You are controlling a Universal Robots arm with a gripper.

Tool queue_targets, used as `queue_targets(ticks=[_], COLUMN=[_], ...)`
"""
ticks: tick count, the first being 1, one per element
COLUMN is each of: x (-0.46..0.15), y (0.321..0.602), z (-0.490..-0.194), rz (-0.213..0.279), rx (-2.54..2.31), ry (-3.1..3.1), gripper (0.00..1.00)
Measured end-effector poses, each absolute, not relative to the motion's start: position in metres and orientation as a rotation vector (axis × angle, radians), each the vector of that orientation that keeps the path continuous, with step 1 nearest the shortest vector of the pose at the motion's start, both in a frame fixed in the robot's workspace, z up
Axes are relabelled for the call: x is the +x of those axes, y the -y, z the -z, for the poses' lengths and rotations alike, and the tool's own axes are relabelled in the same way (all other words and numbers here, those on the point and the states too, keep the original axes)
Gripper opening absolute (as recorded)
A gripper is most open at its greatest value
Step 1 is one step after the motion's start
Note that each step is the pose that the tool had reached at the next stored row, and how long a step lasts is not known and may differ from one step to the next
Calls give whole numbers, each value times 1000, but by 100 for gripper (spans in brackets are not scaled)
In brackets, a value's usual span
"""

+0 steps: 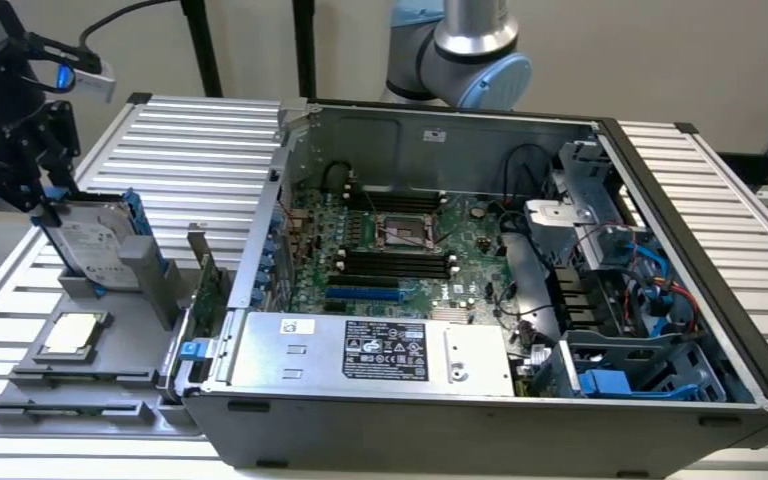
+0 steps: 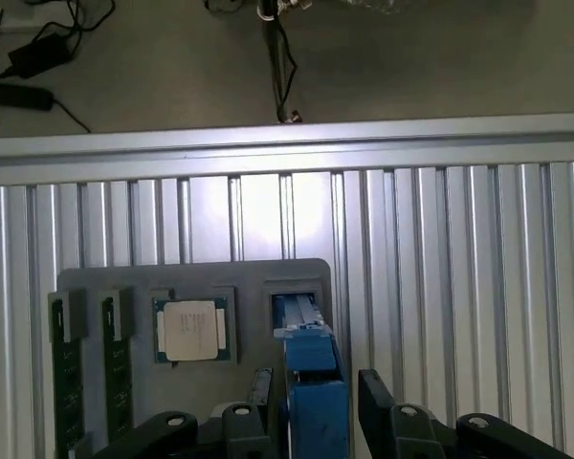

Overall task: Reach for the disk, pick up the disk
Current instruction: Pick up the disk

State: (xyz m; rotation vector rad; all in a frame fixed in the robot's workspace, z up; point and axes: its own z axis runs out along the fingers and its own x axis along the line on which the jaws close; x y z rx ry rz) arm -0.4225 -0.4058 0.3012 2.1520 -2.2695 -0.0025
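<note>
Tray [image 2: 268,274], disk [image 2: 314,397] between parted fingers [image 2: 376,394]

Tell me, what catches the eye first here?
The big open computer case sits in the middle of the exterior view, its green circuit board bare. At that view's left, the pincer straddles the blue-framed disk, which stands on edge in a grey holder.

An open case [image 1: 491,430] sits on the ribbed surface [image 1: 197,140]; beside it a grey tray [image 1: 37,395] holds a chip [image 1: 72,333].
</note>
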Motion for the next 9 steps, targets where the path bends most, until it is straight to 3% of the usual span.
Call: queue_targets(ticks=[9], x=[-422], y=[407], z=[-296], rz=[2], rx=[2154], ry=[2269], gripper=[48])
